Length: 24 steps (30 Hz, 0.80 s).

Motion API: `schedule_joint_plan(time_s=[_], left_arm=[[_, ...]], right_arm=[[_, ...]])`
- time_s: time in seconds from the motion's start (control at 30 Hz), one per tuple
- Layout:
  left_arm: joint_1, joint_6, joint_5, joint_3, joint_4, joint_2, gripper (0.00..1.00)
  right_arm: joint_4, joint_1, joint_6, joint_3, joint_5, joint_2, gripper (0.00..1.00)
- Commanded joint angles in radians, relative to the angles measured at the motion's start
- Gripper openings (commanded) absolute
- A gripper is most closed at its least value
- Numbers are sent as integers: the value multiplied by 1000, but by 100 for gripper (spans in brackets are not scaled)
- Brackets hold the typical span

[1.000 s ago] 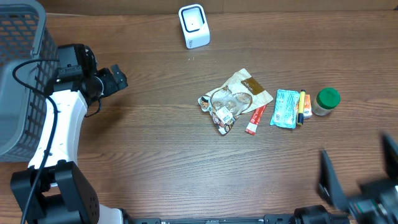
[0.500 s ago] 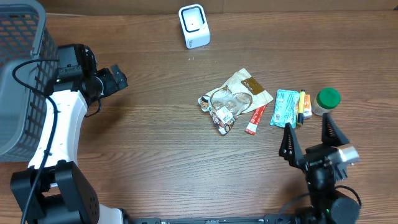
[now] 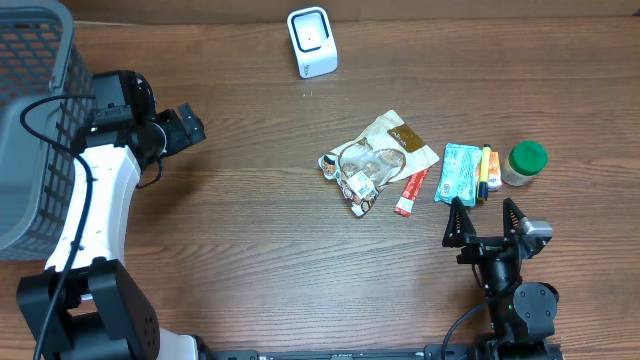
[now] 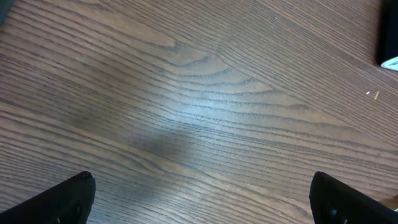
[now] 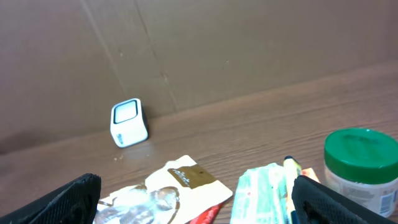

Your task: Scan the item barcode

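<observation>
A white barcode scanner (image 3: 312, 42) stands at the back of the table, small in the right wrist view as the scanner (image 5: 129, 122). The items lie in a row at the right: a cream-and-brown snack pouch (image 3: 378, 160), a red sachet (image 3: 410, 192), a teal packet (image 3: 460, 173), a yellow pen (image 3: 486, 172) and a green-lidded jar (image 3: 524, 163). My right gripper (image 3: 483, 207) is open just in front of the teal packet (image 5: 261, 193), holding nothing. My left gripper (image 3: 185, 127) is open far to the left over bare wood (image 4: 199, 112).
A grey mesh basket (image 3: 30, 60) fills the far left corner behind the left arm. A brown cardboard wall (image 5: 249, 50) runs along the back edge. The jar (image 5: 360, 162) stands right of the right gripper's right finger (image 5: 336, 202).
The right arm has swung in from the lower right edge to just in front of the teal packet, jaws still wide. The left arm has not moved.
</observation>
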<state>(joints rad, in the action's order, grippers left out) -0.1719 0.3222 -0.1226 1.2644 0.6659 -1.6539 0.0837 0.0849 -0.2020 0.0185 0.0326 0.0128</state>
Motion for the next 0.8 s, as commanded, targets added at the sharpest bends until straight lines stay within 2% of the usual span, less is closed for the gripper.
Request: schedule_joint_plan(time_s=[0.0,0.1,0.77], left_arm=[[2,-11,3,5,0,-3,100],[2,-11,3,5,0,-3,100],[2,-11,3,5,0,-3,100]], right_arm=[[-3,-4,112,-11,0,-10,100],[-3,-4,155,-11,0,-10,100],[-3,-4,154,-11,0,-10,100]])
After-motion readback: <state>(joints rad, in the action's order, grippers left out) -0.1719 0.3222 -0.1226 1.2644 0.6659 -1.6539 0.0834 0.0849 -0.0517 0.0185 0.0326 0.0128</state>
